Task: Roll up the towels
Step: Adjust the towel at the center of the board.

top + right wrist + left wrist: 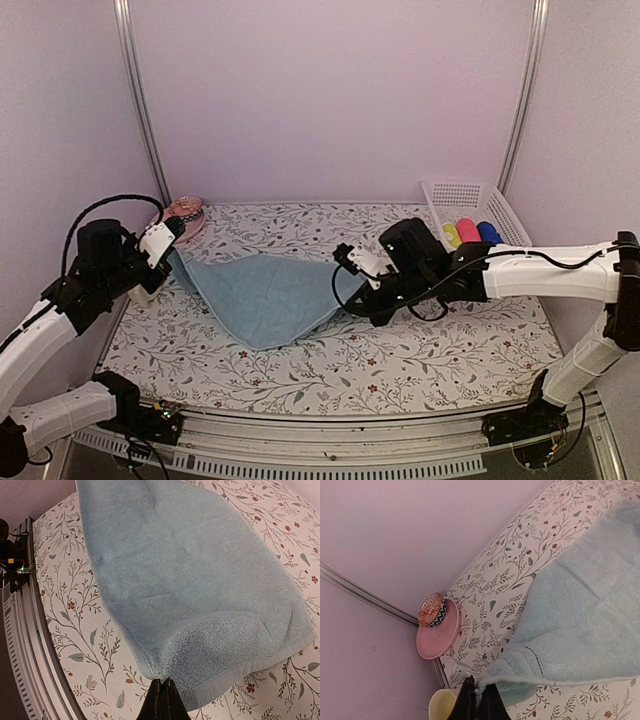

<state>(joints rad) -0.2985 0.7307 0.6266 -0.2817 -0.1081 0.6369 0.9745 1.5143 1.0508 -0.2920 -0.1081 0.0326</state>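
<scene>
The pale aqua towel [265, 295] lies spread on the flowered table, stretched between both grippers. My left gripper [172, 250] is shut on its far-left corner, seen in the left wrist view [479, 700] with the towel [580, 615] pulled up at the fingertips. My right gripper [352, 262] is shut on its right corner; in the right wrist view [163, 690] the towel [190, 580] bunches at the closed tips. A deep blue roll [489, 232], likely the royal blue towel, lies in the white basket [465, 195].
A pink plate with patterned bowls on it sits at the back left corner, also in the left wrist view [437, 627]. A pale yellow round thing [441, 705] is beside my left gripper. Yellow [451, 235] and pink [468, 231] rolls lie in the basket.
</scene>
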